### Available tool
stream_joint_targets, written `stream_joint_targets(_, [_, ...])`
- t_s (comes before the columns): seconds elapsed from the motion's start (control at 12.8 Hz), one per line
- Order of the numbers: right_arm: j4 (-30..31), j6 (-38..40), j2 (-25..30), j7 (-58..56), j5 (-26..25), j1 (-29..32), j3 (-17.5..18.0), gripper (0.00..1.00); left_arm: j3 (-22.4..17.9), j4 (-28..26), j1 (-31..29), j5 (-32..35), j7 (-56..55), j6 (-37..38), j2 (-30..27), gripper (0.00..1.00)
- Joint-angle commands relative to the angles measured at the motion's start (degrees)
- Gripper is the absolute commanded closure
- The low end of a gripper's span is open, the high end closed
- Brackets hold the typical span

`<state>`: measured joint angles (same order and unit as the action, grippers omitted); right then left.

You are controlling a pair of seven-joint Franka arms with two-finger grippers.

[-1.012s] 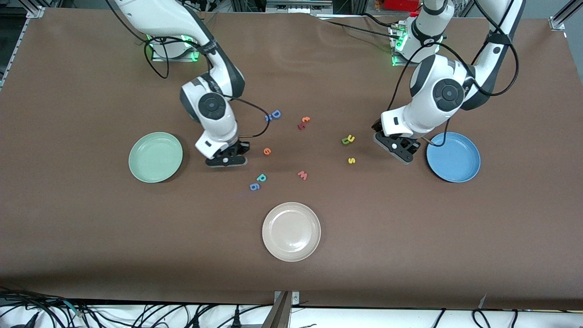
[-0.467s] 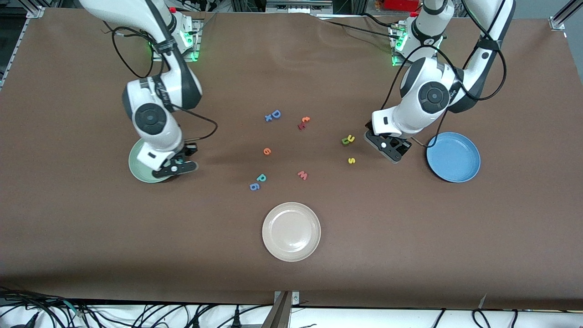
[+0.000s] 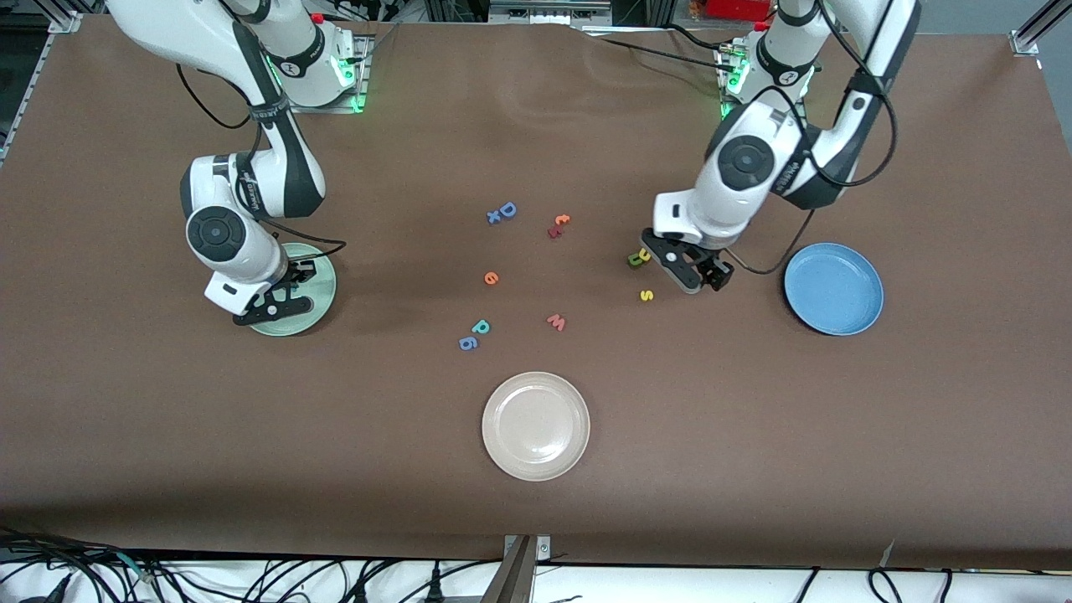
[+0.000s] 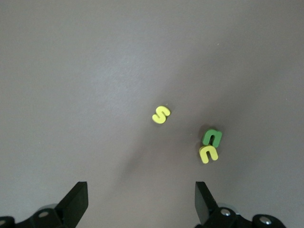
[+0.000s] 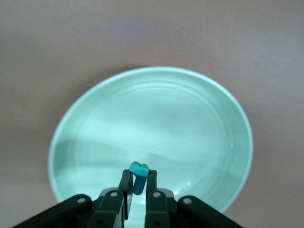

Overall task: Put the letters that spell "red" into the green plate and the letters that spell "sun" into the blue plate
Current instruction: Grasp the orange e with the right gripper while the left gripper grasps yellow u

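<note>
My right gripper [image 3: 272,311] hangs over the pale green plate [image 3: 321,285], shut on a small teal r [image 5: 139,169]; the plate [image 5: 166,118] fills the right wrist view beneath it. An orange e [image 3: 491,278] and a teal d/p shape [image 3: 481,327] lie mid-table. My left gripper [image 3: 699,272] is open well above the table, next to the yellow u [image 3: 645,254], dark green n [image 3: 635,260] and yellow s [image 3: 646,295]. The left wrist view shows the s [image 4: 161,114], n [image 4: 212,137] and u [image 4: 208,153] ahead of the gripper [image 4: 140,204]. The blue plate [image 3: 833,289] holds nothing.
A cream-white plate [image 3: 536,425] sits nearer the front camera. A pink w [image 3: 556,322], a blue 6 [image 3: 468,342], a larger blue D [image 3: 506,210] and an orange-and-red letter pair [image 3: 558,224] lie scattered mid-table.
My right arm has swung from mid-table to over the green plate, carrying the teal r. My left gripper has moved away from the blue plate toward the u and n.
</note>
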<state>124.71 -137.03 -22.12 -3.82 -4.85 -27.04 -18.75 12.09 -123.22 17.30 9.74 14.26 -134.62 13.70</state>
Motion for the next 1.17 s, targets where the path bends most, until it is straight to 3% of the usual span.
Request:
stream_joint_targets(0.0, [2.3,-3.5,0.1,-1.0,1.1,0.5,0.3,0.18,-4.6,-0.4,7.6,5.5,-8.5,0.8,-0.8,0.01])
stream_joint_targets(0.08, [2.1,-3.3,0.7,-0.8,1.2,0.5,0.4,0.00,-4.8,-1.3,7.6,5.5,-8.9,0.3,-0.7,0.01])
stream_joint_targets(0.23, [-0.8,2.4,2.0,-0.4,1.9,0.3,1.2,0.00,-4.8,-3.0,7.7,5.5,-10.2,-2.3,0.6,0.02])
stream_joint_targets(0.39, [-8.9,14.3,2.0,3.1,10.1,-0.1,4.1,0.00,-4.8,-4.8,7.7,5.5,-10.5,-5.0,1.7,0.04])
stream_joint_targets(0.47, [-12.6,17.7,1.2,6.8,11.9,-0.8,5.4,0.00,-4.8,-5.8,7.8,5.5,-10.8,-5.5,1.6,0.05])
stream_joint_targets(0.78, [-18.1,14.8,-3.2,31.8,12.1,-5.6,11.4,0.01,-4.6,-6.6,9.8,4.7,-19.2,-5.8,3.3,0.05])
stream_joint_targets(1.09, [-20.6,5.3,-8.5,54.1,12.1,-12.8,11.7,0.01,-4.6,-6.6,10.2,4.4,-23.0,-9.1,6.7,0.04])
